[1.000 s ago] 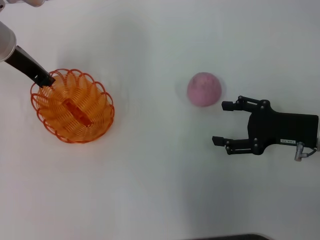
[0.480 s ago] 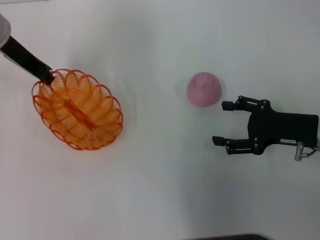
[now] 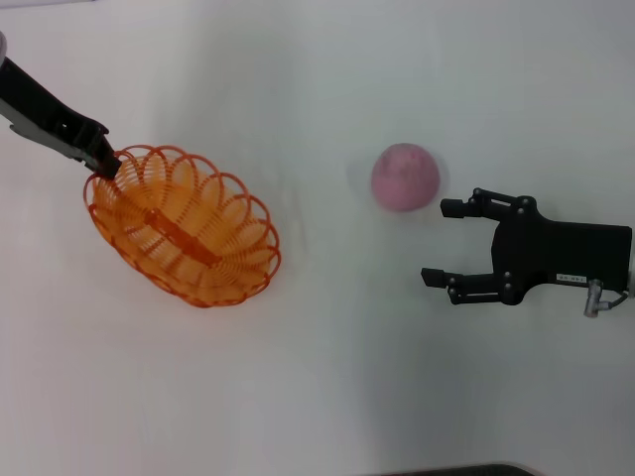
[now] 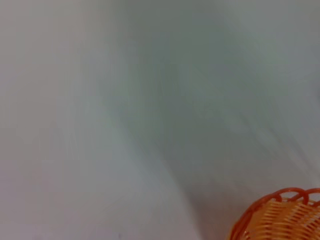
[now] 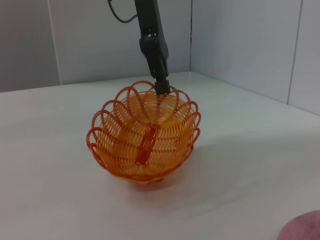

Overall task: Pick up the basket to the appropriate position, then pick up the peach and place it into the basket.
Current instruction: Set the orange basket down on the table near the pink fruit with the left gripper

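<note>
The orange wire basket [image 3: 213,253] hangs tilted from my left gripper [image 3: 102,163], which is shut on its far-left rim. In the right wrist view the basket [image 5: 120,145] is lifted just off the table, with the left gripper [image 5: 161,86] clamped on its top rim. A piece of its rim shows in the left wrist view [image 4: 280,215]. The basket is empty. The pink peach [image 3: 405,177] lies on the table to the right of the basket; its edge shows in the right wrist view [image 5: 306,227]. My right gripper [image 3: 435,243] is open, just right of and nearer than the peach.
The white table [image 3: 317,377] has grey walls behind it in the right wrist view [image 5: 240,35]. A dark edge [image 3: 446,470] runs along the table's near side.
My left gripper has carried the basket to the right, toward the table's middle and the peach. The right gripper and the peach have not moved.
</note>
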